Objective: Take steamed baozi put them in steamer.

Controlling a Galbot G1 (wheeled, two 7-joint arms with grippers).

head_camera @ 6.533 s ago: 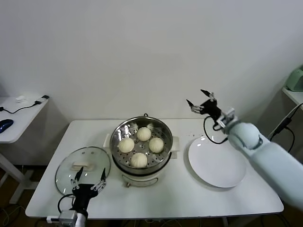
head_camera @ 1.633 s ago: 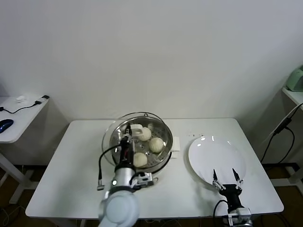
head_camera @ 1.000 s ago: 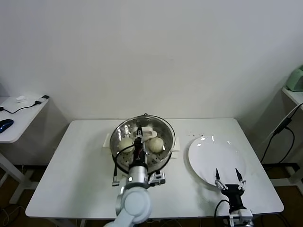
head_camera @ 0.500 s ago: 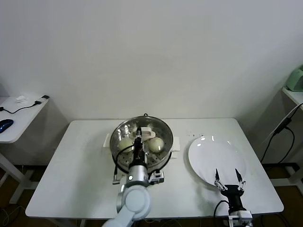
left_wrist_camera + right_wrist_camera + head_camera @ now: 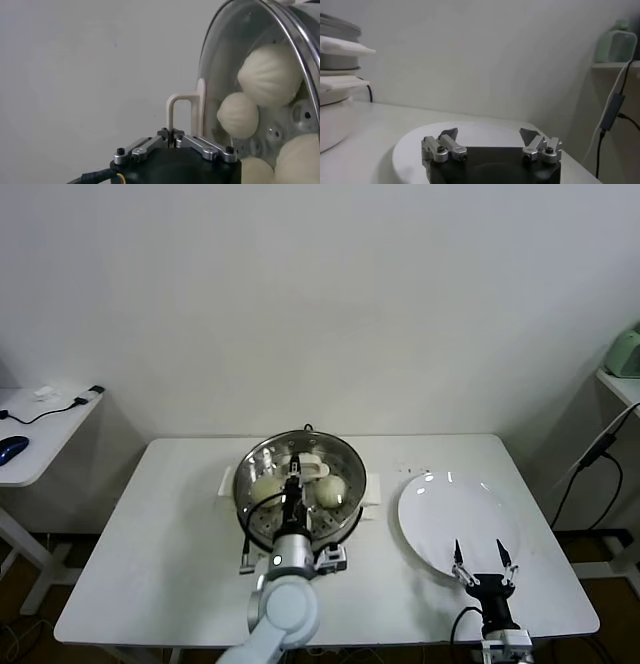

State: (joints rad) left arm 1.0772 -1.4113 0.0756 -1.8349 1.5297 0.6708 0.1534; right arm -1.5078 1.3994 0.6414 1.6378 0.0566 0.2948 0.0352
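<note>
The white surface [image 5: 150, 564] carries the steamer [image 5: 345, 522] near its middle, standing on its white base. Just beside the steamer, toward the robot's right, a flat white plate [image 5: 440, 519] lies directly on the surface, apart from the steamer's base.

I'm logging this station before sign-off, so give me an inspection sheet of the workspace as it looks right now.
Surface: white table, nothing spilled.
Job's things: buns inside the steamer, glass lid over them.
Clutter: white plate, bare.
Grippers: left gripper shut on the lid handle; right gripper open at the plate's near edge.
Cables: cord at far right.
Surroundings: side table with a mouse.
</note>
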